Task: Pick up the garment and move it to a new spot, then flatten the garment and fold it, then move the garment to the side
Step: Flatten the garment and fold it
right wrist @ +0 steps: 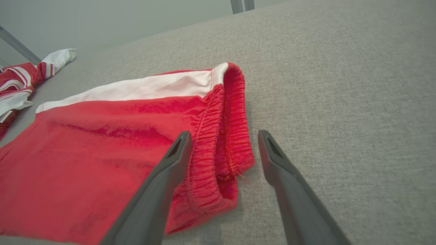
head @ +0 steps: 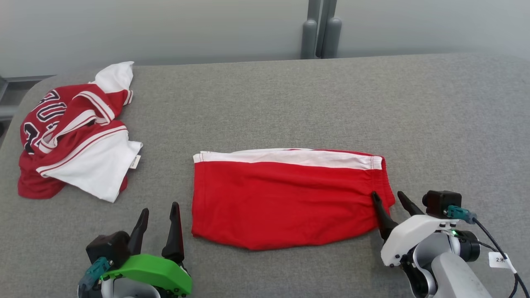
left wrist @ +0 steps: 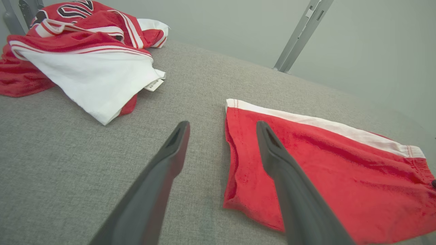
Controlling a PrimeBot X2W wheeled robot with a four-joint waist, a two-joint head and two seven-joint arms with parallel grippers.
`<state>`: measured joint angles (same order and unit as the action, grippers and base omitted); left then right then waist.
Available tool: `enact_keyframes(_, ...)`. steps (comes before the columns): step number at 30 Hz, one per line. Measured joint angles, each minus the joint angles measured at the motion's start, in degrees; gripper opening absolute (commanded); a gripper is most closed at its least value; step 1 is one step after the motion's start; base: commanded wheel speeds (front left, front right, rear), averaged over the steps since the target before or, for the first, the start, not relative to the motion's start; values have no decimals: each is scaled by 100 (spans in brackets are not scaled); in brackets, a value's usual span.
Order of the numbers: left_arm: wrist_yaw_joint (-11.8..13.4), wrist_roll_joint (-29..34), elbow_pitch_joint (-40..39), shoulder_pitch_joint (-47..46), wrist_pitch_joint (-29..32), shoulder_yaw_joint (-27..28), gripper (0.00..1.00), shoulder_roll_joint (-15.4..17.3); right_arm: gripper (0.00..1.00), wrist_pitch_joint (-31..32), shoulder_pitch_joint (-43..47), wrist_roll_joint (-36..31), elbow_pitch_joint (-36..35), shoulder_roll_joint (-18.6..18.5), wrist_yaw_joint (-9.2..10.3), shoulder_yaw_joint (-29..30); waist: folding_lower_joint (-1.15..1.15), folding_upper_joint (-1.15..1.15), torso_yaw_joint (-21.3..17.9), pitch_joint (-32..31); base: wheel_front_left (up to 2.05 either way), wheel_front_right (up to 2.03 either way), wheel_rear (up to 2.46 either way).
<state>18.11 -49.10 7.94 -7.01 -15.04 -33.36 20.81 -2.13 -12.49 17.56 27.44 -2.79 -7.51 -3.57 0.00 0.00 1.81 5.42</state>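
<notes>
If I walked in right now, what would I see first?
Bright red shorts lie flat in the middle of the grey table. A crumpled red-and-white jersey sits at its left. The left gripper and right gripper stand open, one at each end of the shorts.

The folded red fabric shorts (head: 285, 203) are plain bright red, with one white band along the far edge and a gathered waistband (right wrist: 218, 143) in the same red. The crumpled red and white jersey (head: 74, 132) has red-and-white striped trim, dark numerals outlined in white and a small white label (head: 135, 162). The grey woven table covering (head: 331, 103) is an even mottled grey. The left gripper (head: 159, 209) is dark-fingered on a bright green housing (head: 153, 269). The right gripper (head: 387, 196) is dark-fingered on a white housing (head: 414, 234), with a teal connector (head: 457, 213).
</notes>
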Motion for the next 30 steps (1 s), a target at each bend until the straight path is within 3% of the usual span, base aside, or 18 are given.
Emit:
enact_keyframes(4,-48,175,-27,99,0,146,100,-68,100,232,-159,-76,325,-7,0,163,0,0,173,31,0,0,0)
enact_keyframes(16,-197,385,18,260,0,378,100,-270,100,1329,-648,762,918,-24,1,333,0,0,524,59,0,0,0)
enact_keyframes(18,-212,393,29,265,-1,402,100,-294,49,1424,-685,1005,922,-27,1,285,0,0,547,61,0,0,0)
enact_keyframes(19,-225,405,34,273,-1,414,100,-303,34,1463,-693,1072,928,-26,1,259,0,0,550,63,0,0,0)
enact_keyframes(21,-232,438,45,289,0,442,100,-318,16,1483,-695,1182,949,-22,1,230,0,0,546,64,0,0,0)
enact_keyframes(22,-233,439,49,292,0,457,100,-322,2,1491,-695,1238,964,-22,1,219,0,0,540,64,0,0,0)
enact_keyframes(30,-256,509,48,315,-1,535,100,-330,0,1479,-799,1622,861,-151,1,171,0,0,424,62,0,0,0)
